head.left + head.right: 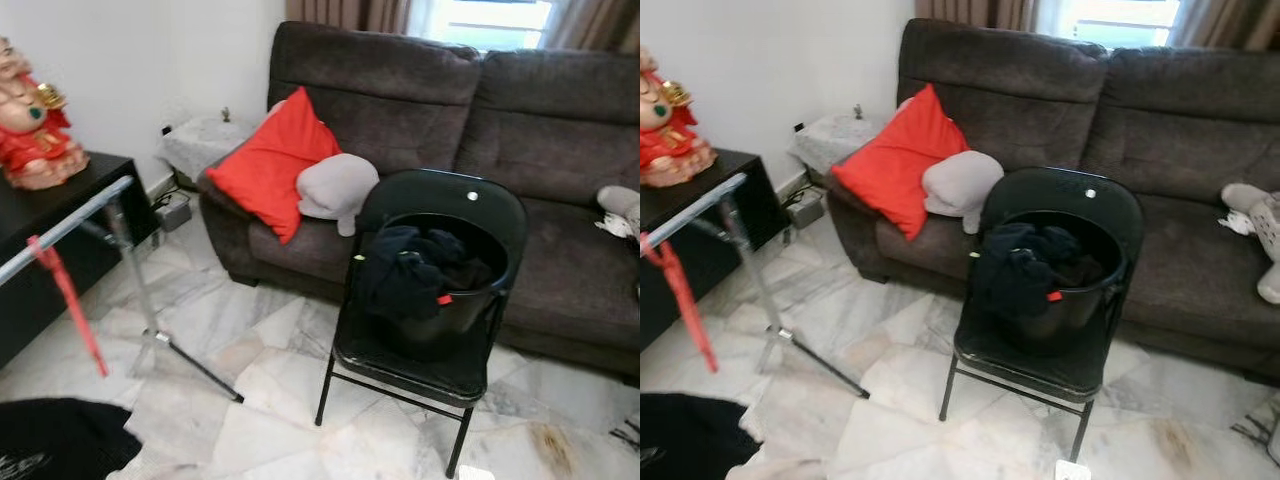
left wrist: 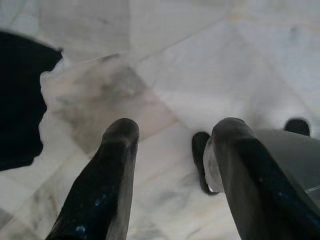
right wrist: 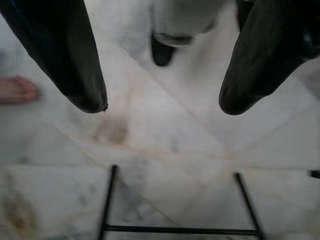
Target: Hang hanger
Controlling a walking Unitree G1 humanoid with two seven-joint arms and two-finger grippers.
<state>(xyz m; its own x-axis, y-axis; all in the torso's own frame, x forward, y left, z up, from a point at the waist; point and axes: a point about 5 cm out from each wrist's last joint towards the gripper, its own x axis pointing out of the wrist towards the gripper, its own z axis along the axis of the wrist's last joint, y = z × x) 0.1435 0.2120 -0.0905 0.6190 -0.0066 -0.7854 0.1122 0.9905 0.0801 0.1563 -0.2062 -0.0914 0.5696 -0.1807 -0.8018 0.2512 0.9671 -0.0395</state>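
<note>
The left gripper [image 2: 172,135] and right gripper [image 3: 162,102] hang above the white marble floor [image 1: 270,400], fingers spread wide, holding nothing. The red plastic hanger [image 1: 68,295] hangs on the silver metal rack rail [image 1: 65,228], left of the black folding chair [image 1: 430,300] bearing a black bucket of dark clothes [image 1: 430,275].

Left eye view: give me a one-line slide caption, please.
Black bucket of dark clothes on a black folding chair before a dark sofa; red hanger hangs on a metal rail at left.
</note>
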